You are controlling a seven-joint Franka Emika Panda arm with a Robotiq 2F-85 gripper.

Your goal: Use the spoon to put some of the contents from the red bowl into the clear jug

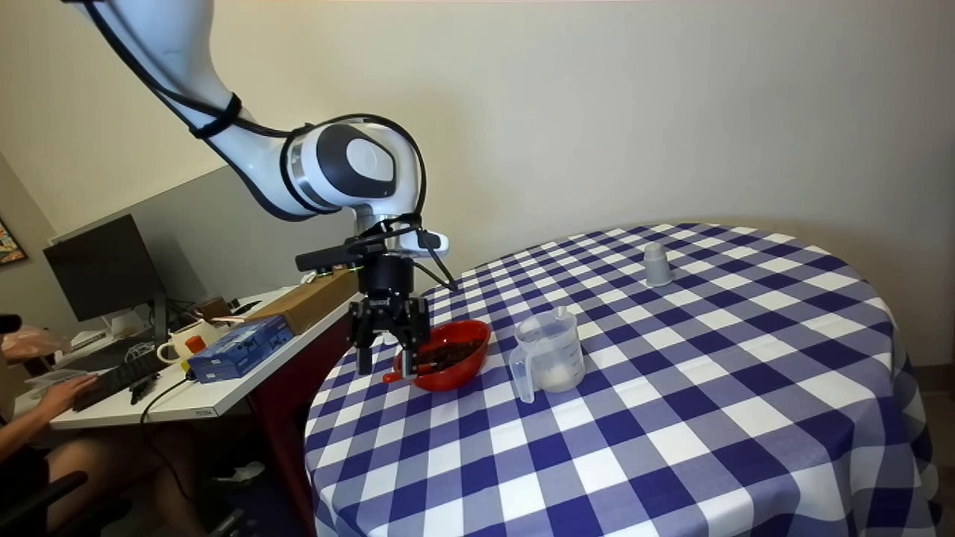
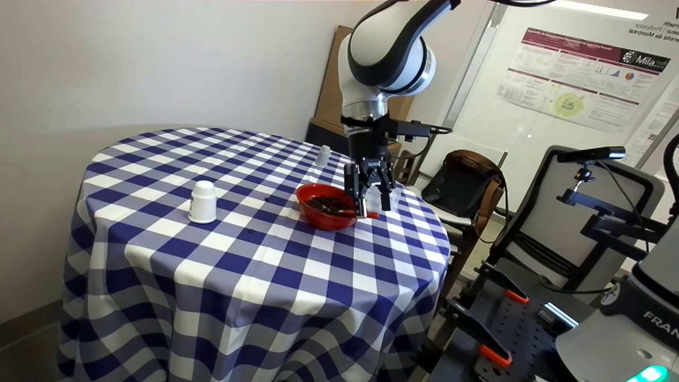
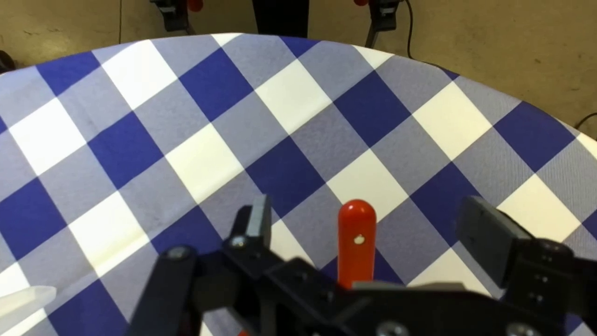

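Our pincer [image 1: 386, 371] is spread wide and grips nothing, its jaws either side of the red-handled spoon [image 3: 357, 247].
The spoon's handle looks glossy and round-tipped. In an exterior view the shallow bright-red bowl [image 1: 459, 379] lies just beside the pincer at three o'clock, holding dark bits [image 1: 456, 352], the spoon jutting over its rim at eight. Farther toward three, past a strip of checked tabletop [image 1: 671, 418], we find the clear jug [image 1: 556, 350], its handle at eight. From there the tabletop opens toward four, a pale tapered object [image 1: 656, 265] at two. In the wrist view we see the tabletop's edge arc from ten to past two.
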